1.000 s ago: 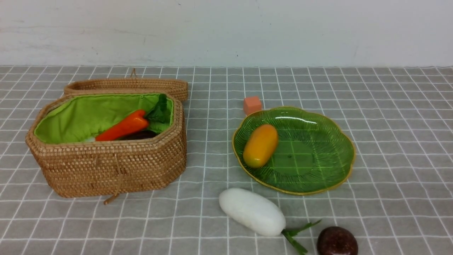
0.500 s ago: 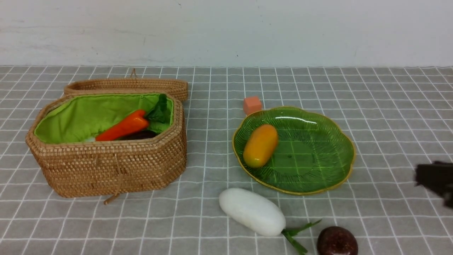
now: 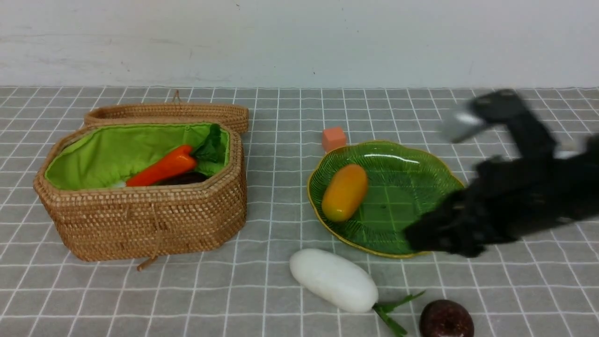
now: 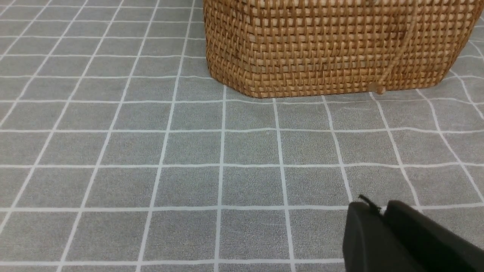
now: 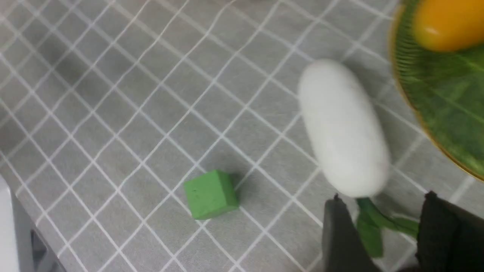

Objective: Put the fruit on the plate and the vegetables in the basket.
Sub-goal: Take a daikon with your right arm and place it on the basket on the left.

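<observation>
**A:** What is the step, and how is it done well?

**B:** I judge it to be the radish. On the tabletop (image 3: pixel 281 140), the basket (image 3: pixel 140 220) stands left and the plate (image 3: pixel 412 187) right. The radish (image 3: pixel 333 279) lies just near of the plate's rim. Grip across the white body, centred, since it looks slick and round. Avoid the thin stalks (image 5: pixel 368 230).

**A:** And the arms?

**B:** The right arm reaches in low from the right over the plate's near-right edge, blurred. The right gripper (image 5: pixel 382 200) is about half open and empty, with the stalks between its fingers. The left gripper (image 4: pixel 378 206) hangs low before the basket wall, jaws seemingly pressed together, empty.
</observation>
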Robot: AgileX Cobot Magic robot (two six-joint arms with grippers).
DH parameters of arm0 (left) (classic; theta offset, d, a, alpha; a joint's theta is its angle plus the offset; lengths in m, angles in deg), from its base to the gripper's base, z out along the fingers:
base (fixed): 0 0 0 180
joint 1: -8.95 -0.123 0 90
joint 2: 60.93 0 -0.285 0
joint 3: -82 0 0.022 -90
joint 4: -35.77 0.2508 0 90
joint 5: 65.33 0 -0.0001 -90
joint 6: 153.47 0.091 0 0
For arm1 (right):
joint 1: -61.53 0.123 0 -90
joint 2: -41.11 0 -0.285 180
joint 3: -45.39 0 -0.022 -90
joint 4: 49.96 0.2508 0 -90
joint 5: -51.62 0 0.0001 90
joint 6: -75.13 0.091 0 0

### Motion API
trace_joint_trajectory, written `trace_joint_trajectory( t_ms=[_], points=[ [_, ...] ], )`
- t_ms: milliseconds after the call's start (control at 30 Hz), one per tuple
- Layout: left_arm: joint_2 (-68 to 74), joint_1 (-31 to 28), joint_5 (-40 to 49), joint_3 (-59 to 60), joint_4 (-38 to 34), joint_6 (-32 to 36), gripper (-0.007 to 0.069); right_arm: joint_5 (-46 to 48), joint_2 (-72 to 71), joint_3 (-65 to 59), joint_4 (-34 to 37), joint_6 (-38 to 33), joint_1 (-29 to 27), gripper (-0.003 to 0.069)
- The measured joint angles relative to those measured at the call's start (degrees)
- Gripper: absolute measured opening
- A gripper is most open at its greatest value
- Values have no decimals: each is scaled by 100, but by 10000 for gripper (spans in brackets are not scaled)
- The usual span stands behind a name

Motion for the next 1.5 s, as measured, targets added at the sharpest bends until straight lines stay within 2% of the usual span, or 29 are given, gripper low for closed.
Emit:
trace_joint_trajectory(
  t_ms=[33, 67, 133, 167, 200, 300, 400, 500, 800, 1033, 1167, 1267, 1500],
  points=[
    [0, 0, 0, 0, 0, 0, 69, 23, 226, 212, -341, 296, 229, 333],
    [0, 0, 0, 0, 0, 0, 70, 23, 271, 212, -412, 296, 272, 333],
    [0, 0, 0, 0, 0, 0, 74, 169, 839, 702, -1383, 1155, 746, 389],
    [0, 0, 0, 0, 0, 0, 74, 184, 935, 778, -1537, 1223, 814, 394],
    [0, 0, 0, 0, 0, 0, 75, 311, 1309, 1057, -2082, 1759, 1053, 440],
    [0, 0, 0, 0, 0, 0, 78, 411, 1895, 1483, -2629, 2247, 1348, 513],
    [0, 0, 0, 0, 0, 0, 81, 440, 2392, 1780, -2715, 2382, 1482, 570],
    [0, 0, 0, 0, 0, 0, 83, 444, 2724, 1985, -2731, 2399, 1511, 594],
    [0, 0, 0, 0, 0, 0, 88, 431, 3480, 2091, -3163, 2399, 1511, 546],
    [0, 0, 0, 0, 0, 0, 92, 505, 3556, 2160, -3005, 2175, 1511, 519],
    [0, 0, 0, 0, 0, 0, 93, 928, 3619, 2540, -2552, 1983, 1511, 519],
    [0, 0, 0, 0, 0, 0, 97, 1348, 3626, 3144, -2142, 1747, 1511, 519],
    [0, 0, 0, 0, 0, 0, 103, 1668, 3626, 4597, -1344, 1455, 1517, 519]
  ],
)
